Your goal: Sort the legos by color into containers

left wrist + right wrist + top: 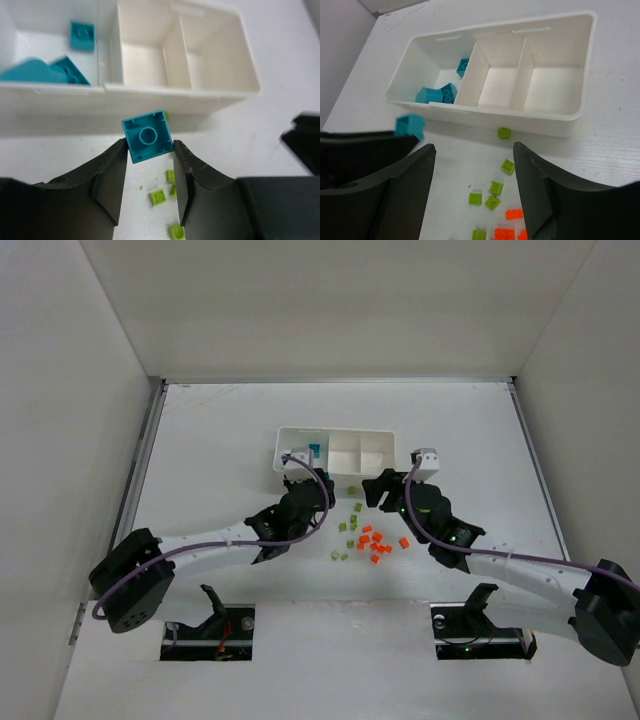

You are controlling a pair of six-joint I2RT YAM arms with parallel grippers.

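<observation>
Left fingers clamped on teal brick before white tray, right fingers spread wide near green bricks and orange bricks on desk

A teal brick, lime-green bricks and orange bricks contrast with a white tray (left gripper black).

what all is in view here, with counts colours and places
table: one, white, under everything
tray: one, white, three compartments, table centre
teal bricks: three, left compartment
held teal brick: one, before the tray's front wall
lime-green bricks: several, loose near the tray
orange bricks: several, loose, beside the green ones
left fingers: two, black, shut on the held teal brick
right fingers: two, black, open by the loose bricks
</observation>
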